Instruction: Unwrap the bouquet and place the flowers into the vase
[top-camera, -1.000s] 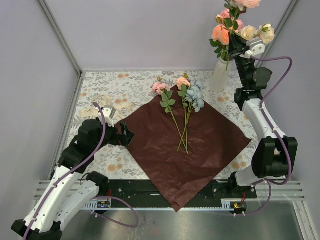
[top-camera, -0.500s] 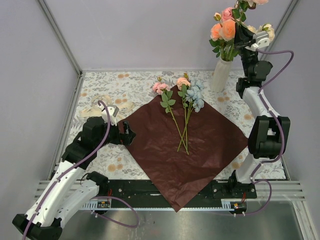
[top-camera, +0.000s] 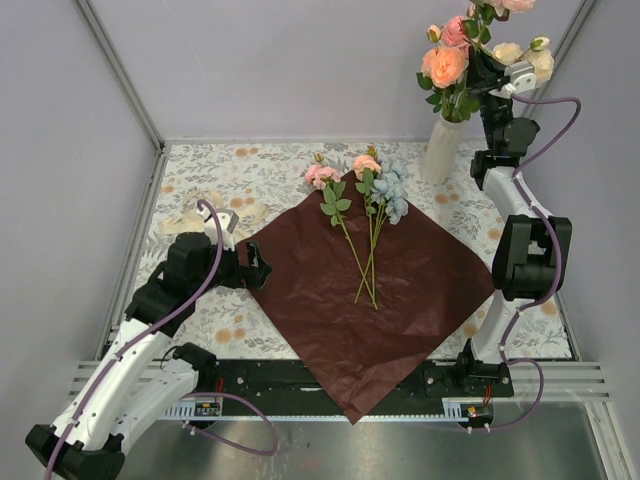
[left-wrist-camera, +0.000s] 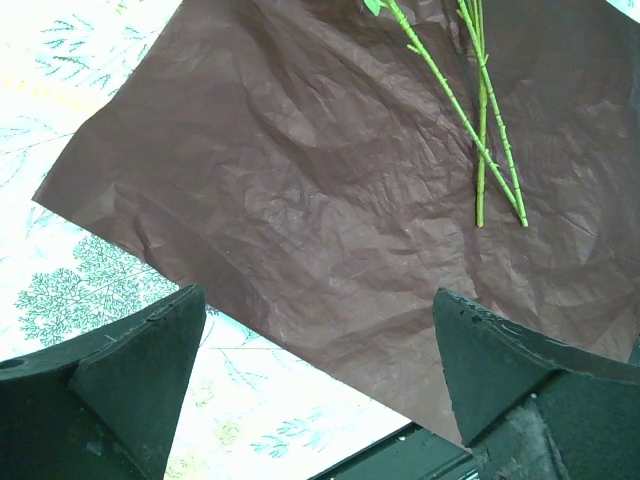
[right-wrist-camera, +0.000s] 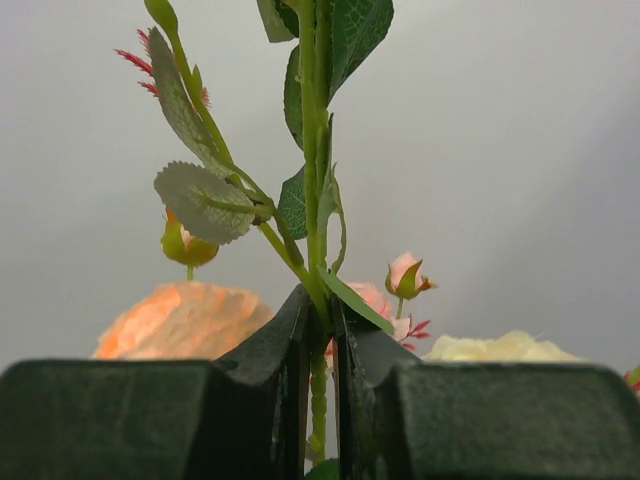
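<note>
1. Bottom of the top view: a maroon sheet of wrapping paper (top-camera: 400, 290) lies spread flat as a diamond on the floral-print surface (top-camera: 250, 160). Its near corner hangs over the surface's front edge, between the two arm bases.
2. Lower left: the left arm (top-camera: 165, 290) reaches in low toward the sheet's left corner. The left jaws are spread wide and hold nothing. In the left wrist view they frame the crinkled paper (left-wrist-camera: 300, 200) and the ends of thin green stems (left-wrist-camera: 480, 150).
3. Centre: three loose flowers (top-camera: 365, 200) lie on the sheet: a pink rose, a peach rose and a pale blue cluster. The heads point to the far edge and the stems cross near the sheet's middle.
4. Mid left: pale cream strips (top-camera: 200, 215) lie crumpled on the surface, apart from the paper.
5. Upper right: the cream vase (top-camera: 440, 150) stands upright at the far right corner of the surface.
6. Top right: the right arm (top-camera: 525, 250) stretches up above the vase. The right jaws are pinching a green stem (right-wrist-camera: 318, 250) of a peach, pink and cream bunch (top-camera: 450, 65). Its stems run down to the vase's mouth, but how deep they sit cannot be told.
</note>
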